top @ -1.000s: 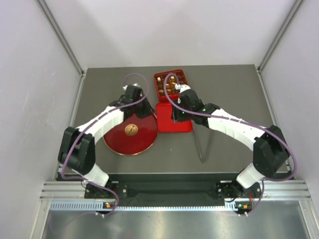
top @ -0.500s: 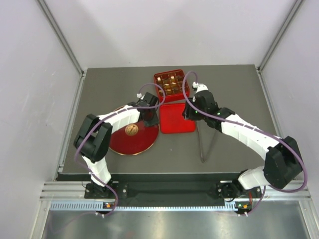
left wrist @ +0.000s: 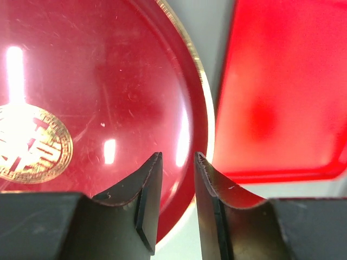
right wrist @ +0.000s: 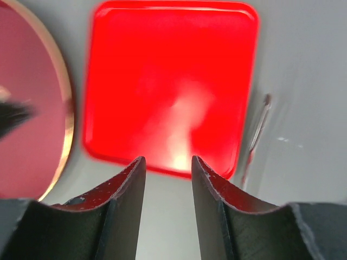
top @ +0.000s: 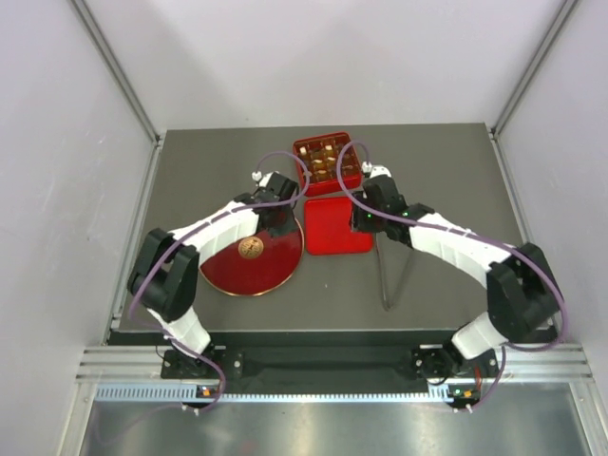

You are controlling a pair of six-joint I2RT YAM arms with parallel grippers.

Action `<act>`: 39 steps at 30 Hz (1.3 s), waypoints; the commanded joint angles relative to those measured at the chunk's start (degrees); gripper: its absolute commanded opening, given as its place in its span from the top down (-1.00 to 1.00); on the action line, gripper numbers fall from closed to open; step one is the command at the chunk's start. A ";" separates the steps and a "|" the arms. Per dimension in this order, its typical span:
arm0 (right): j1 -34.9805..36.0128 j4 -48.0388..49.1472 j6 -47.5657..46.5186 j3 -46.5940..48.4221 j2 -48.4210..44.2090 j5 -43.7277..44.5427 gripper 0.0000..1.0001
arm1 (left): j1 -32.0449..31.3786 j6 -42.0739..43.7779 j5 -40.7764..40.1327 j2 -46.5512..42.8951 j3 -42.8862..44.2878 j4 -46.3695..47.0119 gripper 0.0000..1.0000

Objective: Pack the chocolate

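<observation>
The chocolate (top: 321, 163), several small tan and dark brown pieces, sits in the compartments of a red square box (top: 349, 174) at the table's far middle. The flat red lid (top: 337, 228) lies just in front of the box; it also shows in the left wrist view (left wrist: 282, 92) and the right wrist view (right wrist: 171, 81). My left gripper (top: 282, 220) (left wrist: 177, 157) hovers over the right rim of a round red plate (top: 271, 271) (left wrist: 108, 81), jaws a little apart and empty. My right gripper (top: 361, 220) (right wrist: 168, 160) is open and empty at the lid's far right edge.
The plate bears a gold emblem (top: 250, 248) (left wrist: 32, 143) at its middle. Thin metal tongs (top: 385, 271) (right wrist: 257, 130) lie right of the lid, pointing toward the near edge. Grey walls close in the table on three sides.
My right gripper has shifted slightly right to the lid's right edge. My left gripper has come down over the plate's right rim.
</observation>
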 commanded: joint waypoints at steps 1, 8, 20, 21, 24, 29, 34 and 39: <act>-3.13 0.48 -1.50 5.59 5.69 4.46 0.20 | -0.01 0.52 0.32 -6.60 0.13 -0.18 0.28; -7.36 0.57 -6.15 14.29 16.16 4.82 0.22 | -0.01 1.85 1.82 -17.85 -5.05 0.61 0.08; -9.21 -1.63 -10.11 22.22 29.26 4.29 0.29 | 0.08 1.58 3.76 -29.37 -9.28 1.67 -0.33; -9.21 -1.80 -10.11 22.40 29.79 4.20 0.31 | 0.08 1.67 3.67 -29.81 -9.19 1.67 -0.33; -9.12 -2.59 -10.03 22.84 31.55 4.64 0.33 | 0.08 1.67 3.23 -30.60 -9.02 1.23 -0.33; -8.69 -3.65 -10.20 23.28 32.35 5.08 0.56 | 0.08 2.02 2.70 -31.40 -8.05 0.88 -0.33; -8.77 -5.32 -11.43 24.94 31.47 4.64 1.00 | 0.17 3.51 1.48 -31.13 -5.33 -1.23 -0.33; -8.86 -5.67 -10.91 25.47 27.60 1.57 1.00 | 0.35 4.83 0.07 -31.31 -2.17 -2.29 -0.33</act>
